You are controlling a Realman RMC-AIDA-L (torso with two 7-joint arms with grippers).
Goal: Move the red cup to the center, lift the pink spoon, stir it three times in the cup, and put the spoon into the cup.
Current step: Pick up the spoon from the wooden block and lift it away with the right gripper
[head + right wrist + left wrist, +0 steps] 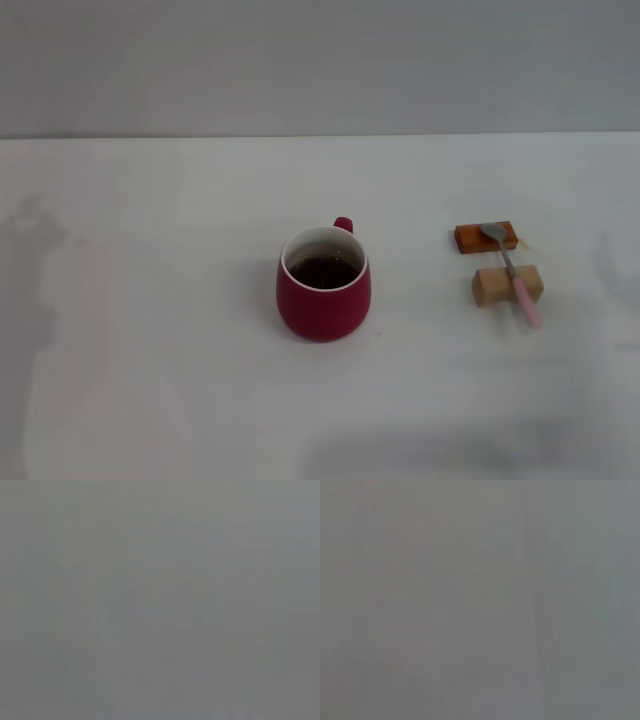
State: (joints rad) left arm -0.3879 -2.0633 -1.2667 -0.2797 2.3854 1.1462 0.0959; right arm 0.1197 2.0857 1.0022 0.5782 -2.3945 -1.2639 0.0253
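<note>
A: Where does the red cup (pixel 323 287) stand?

B: Upright on the white table (pixel 150 330), about the middle of the head view. Its loop handle points to 12 o'clock, away from the robot.

A: Anything in it?

B: Dark liquid, sitting below the white inner rim. Nothing else is in the cup.

A: And the pink spoon (pixel 512 272)?

B: At 3 o'clock from the cup, well apart from it. It lies across 2 wooden blocks. The silver bowl rests on the orange-brown block (pixel 485 238), the farther of the 2, and the neck crosses the tan block (pixel 506 285) nearer the robot. The pale pink handle runs past the tan block toward 5 o'clock, its tip hanging over the table.

A: Do the blocks touch?

B: No, a small gap shows between them, and the spoon bridges it.

A: What about the left end effector and the right end effector?

B: Neither shows in the head view. Both wrist views give only a flat grey field with nothing to make out, so whether either end effector is wide, narrow or holding something, I cannot tell.
</note>
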